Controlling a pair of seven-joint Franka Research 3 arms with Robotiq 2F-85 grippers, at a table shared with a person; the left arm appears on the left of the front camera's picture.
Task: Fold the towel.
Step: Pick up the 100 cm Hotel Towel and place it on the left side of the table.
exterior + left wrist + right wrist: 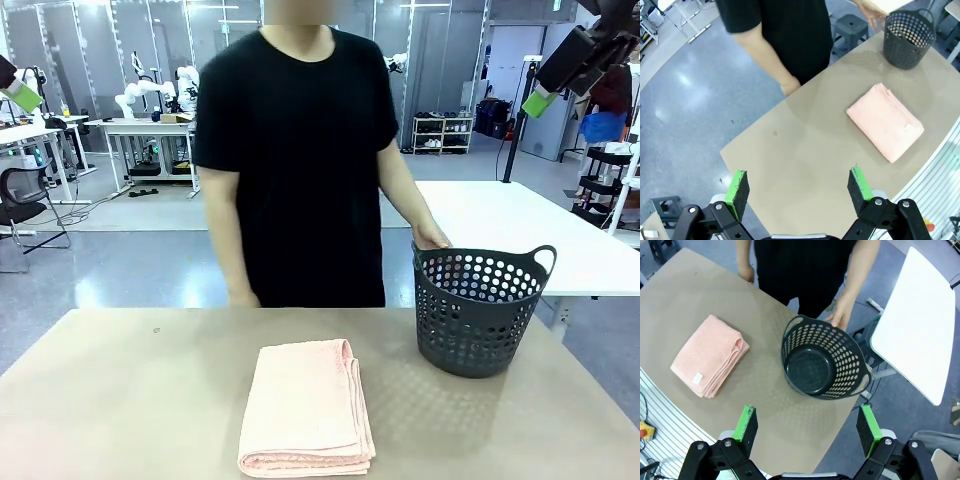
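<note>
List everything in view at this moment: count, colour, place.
towel: one, salmon pink, folded, near-middle of table
basket: one, dark grey, perforated, nothing inside, right of towel at the far edge
table: one, tan, between robot and person
white table: one, behind the basket
person's hand: one, on the basket's rim
left gripper: one, black with green pads, open, high above table
right gripper: one, same colours, open, above basket
</note>
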